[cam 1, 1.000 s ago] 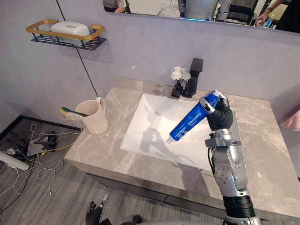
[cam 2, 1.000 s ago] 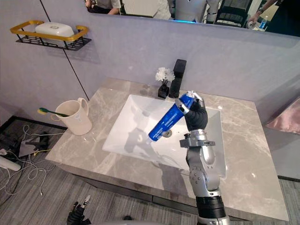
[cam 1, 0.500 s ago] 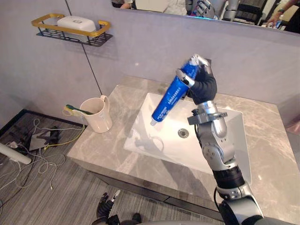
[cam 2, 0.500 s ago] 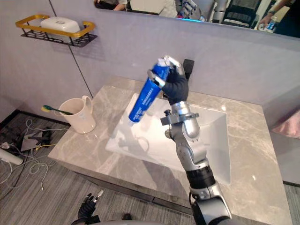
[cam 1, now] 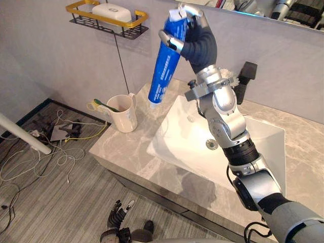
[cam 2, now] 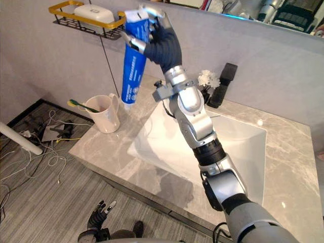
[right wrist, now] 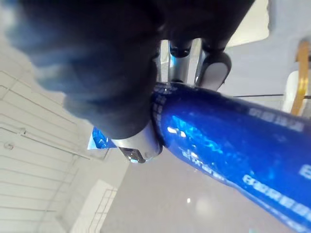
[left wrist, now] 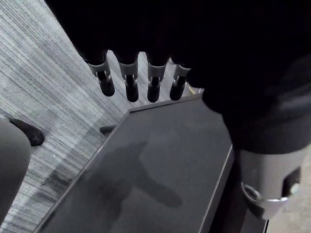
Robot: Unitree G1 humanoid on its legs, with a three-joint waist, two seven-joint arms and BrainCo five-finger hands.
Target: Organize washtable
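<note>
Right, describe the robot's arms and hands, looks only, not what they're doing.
The right arm is silver-grey, in rounded segments, with a black section near the elbow. The right hand has a dark ribbed cover over back and wrist, and silver fingers with dark tips. The left hand shows the same silver, dark-tipped fingers beside a dark cover.

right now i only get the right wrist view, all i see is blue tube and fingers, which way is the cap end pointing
Observer: Down. The right hand holds the blue toothpaste tube nearly upright by its flat end, white cap lowest.
Operator: whats under the cap
Observer: It looks to be the grey marble counter, between the beige handled cup and the white basin, not the cup's mouth.
Operator: is the cup empty
Observer: No, a green toothbrush leans in it, its head sticking out over the rim.
</note>
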